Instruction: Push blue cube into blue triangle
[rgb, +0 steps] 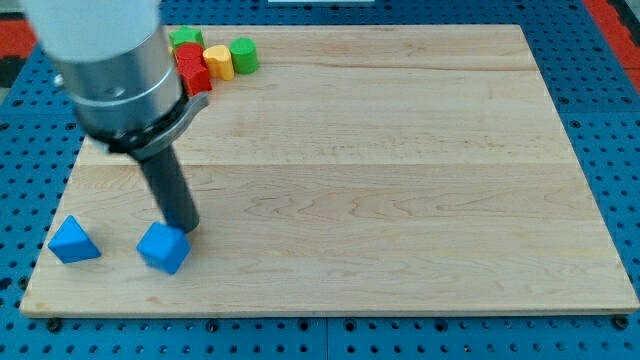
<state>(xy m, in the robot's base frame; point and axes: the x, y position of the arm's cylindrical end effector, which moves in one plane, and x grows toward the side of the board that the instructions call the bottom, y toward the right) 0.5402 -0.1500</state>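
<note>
Blue cube (164, 248) sits touching my tip (186, 229), blue triangle (73, 241) near on the view's left; no fingers here.

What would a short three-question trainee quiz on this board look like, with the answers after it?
1. True or false: the blue cube already touches the blue triangle.
2. Where is my tip relative to the blue cube? A) at its upper right edge B) at its left side C) far away at the view's right
3. Fill in: the cluster of red, yellow and green blocks lies at the view's top ____ of the wooden board.

Key
1. False: bare board shows between them, the triangle lying to the view's left of the cube.
2. A
3. left
</note>
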